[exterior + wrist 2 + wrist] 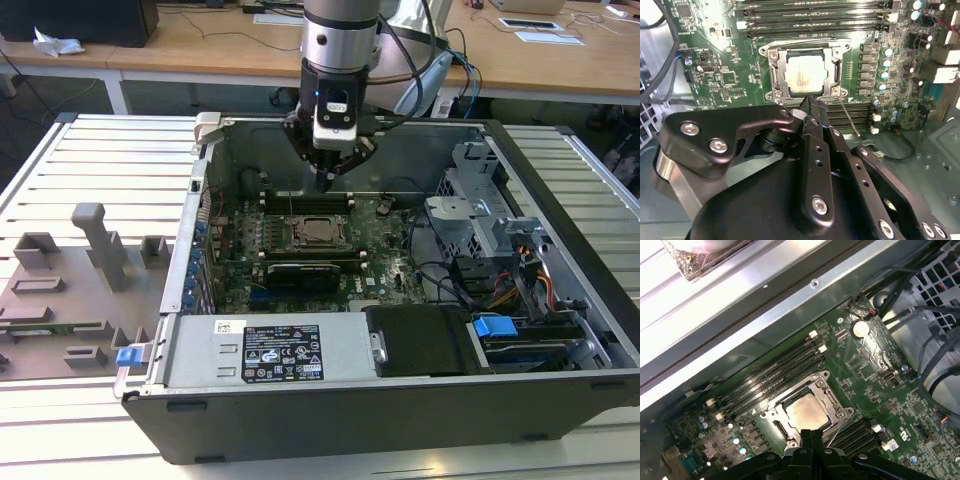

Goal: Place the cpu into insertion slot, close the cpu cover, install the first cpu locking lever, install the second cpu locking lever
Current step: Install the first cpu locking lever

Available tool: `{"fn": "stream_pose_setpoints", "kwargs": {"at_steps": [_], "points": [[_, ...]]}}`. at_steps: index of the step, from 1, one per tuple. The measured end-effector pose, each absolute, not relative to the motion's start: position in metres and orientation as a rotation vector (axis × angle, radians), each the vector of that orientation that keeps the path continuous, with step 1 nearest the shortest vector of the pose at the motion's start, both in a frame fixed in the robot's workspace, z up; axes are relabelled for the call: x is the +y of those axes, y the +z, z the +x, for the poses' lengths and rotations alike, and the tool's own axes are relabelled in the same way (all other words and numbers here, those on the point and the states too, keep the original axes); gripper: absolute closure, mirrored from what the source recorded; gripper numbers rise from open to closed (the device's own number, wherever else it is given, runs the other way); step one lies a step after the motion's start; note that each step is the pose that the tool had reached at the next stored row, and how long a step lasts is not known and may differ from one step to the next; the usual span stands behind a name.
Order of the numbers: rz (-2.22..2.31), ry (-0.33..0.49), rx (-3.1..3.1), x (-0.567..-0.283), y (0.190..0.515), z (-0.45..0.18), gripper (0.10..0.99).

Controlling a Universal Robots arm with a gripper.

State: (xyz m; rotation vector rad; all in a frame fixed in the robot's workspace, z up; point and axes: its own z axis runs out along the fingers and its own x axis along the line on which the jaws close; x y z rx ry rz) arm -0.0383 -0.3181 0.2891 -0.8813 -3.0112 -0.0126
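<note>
With the cpu (802, 75) under the cpu cover (778, 75), locking the thin lever (849, 117) is judged in hand; precise pushing is needed from the gripper (807, 104), pressed together.

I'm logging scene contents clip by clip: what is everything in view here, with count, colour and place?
computer case: one, grey-black, open, on the table
table: one, pale slatted metal, under the case
motherboard: one, green, inside the case
insertion slot: one, grey rim, middle of the motherboard
cpu: one, silver-beige, seated in the insertion slot
cpu cover: one, silver, down around the cpu
memory slots: several, black, beside the insertion slot
power supply: one, silver, nearest the exterior camera
fixture tray: one, grey, at the exterior view's left of the case
gripper: one, black, shut, tips above the motherboard at the insertion slot's edge
</note>
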Motion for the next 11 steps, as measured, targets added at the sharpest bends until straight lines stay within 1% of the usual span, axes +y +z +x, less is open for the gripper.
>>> {"fn": "stream_pose_setpoints", "kwargs": {"at_steps": [11], "points": [[-0.640,-0.012,-3.071,-0.3181,0.2891,-0.0383,0.980]]}}
